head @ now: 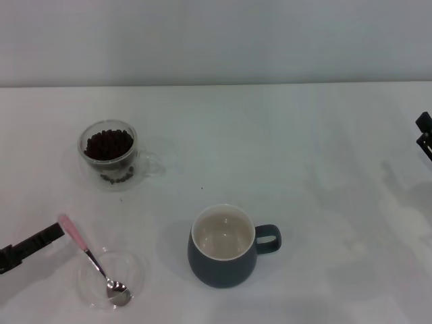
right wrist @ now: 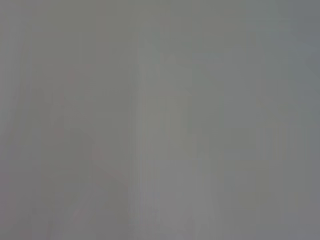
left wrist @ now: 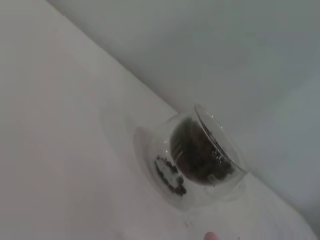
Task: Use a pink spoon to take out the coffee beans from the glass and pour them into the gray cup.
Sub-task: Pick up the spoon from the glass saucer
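L hand (head: 59,231) at pink spoon (head: 88,255) handle.

Left gripper (head: 59,231) slim, black, matte, right gripper (head: 424,135) black, angular

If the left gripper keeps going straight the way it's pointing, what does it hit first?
Most likely the pink spoon: the left gripper sits at the handle's tip, aimed toward it. The spoon's bowl rests in the clear dish. Depth is unclear.
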{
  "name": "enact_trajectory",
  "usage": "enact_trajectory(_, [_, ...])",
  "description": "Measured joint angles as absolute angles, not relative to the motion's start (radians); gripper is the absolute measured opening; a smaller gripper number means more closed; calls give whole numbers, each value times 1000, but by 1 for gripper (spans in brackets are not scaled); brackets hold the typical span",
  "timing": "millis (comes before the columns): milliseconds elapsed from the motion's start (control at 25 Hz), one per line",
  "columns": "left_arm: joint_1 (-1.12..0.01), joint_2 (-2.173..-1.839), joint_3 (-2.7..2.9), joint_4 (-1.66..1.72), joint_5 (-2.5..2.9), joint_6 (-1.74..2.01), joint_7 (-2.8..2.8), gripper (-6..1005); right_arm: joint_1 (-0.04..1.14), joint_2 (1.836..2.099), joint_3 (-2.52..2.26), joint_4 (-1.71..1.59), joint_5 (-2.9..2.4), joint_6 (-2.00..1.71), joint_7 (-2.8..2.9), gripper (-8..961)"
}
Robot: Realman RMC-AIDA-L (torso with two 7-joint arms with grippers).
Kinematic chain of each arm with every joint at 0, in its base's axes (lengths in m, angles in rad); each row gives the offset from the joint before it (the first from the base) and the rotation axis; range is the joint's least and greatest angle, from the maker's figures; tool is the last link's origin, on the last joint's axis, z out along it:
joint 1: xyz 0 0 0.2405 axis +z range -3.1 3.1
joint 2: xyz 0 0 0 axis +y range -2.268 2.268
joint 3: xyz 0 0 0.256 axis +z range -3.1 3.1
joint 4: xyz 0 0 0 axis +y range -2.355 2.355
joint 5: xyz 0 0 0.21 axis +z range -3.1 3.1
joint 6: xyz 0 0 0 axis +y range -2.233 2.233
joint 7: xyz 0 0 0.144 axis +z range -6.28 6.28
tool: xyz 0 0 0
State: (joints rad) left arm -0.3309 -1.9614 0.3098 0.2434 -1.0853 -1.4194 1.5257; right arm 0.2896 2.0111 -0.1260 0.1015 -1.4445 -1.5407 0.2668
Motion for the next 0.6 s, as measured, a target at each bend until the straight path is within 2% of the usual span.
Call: enact_trajectory(600, [-427,-1962,310,292,-961,-1379,1405,885,321,2012,-86,103,-1436,-1509,269,817])
